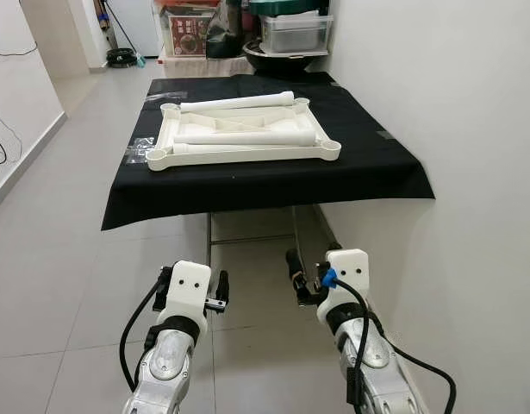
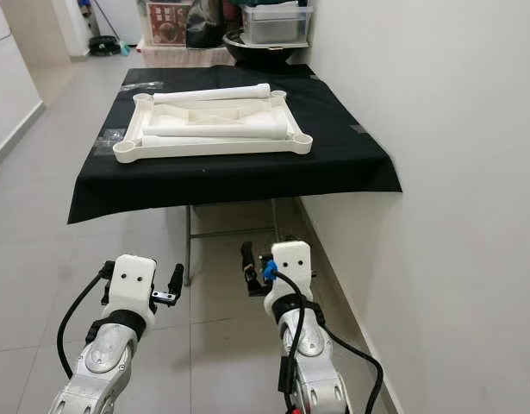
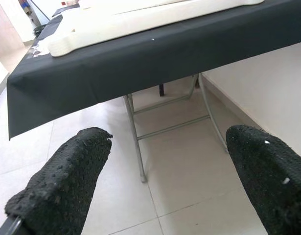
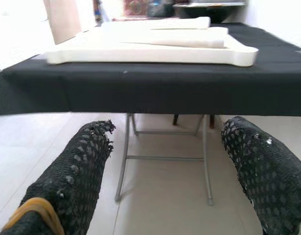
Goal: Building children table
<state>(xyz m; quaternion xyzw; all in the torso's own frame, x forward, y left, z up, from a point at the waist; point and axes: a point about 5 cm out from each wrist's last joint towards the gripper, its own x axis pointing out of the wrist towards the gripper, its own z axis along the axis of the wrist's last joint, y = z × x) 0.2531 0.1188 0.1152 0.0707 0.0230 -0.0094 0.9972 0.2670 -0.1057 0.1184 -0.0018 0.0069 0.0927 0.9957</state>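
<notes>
The left gripper (image 1: 220,291) and right gripper (image 1: 292,278) hang low before the counter (image 1: 273,177), jaws spread wide and empty, probably staged for a reach. The upturned white tabletop (image 1: 244,138) lies centred on the black cloth, loose legs (image 1: 246,137) resting across it, ready for fitting.

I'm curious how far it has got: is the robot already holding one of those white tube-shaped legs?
No. Both the left gripper and the right gripper are open and empty, below the table's edge, while the white legs lie on the upturned tabletop.
</notes>
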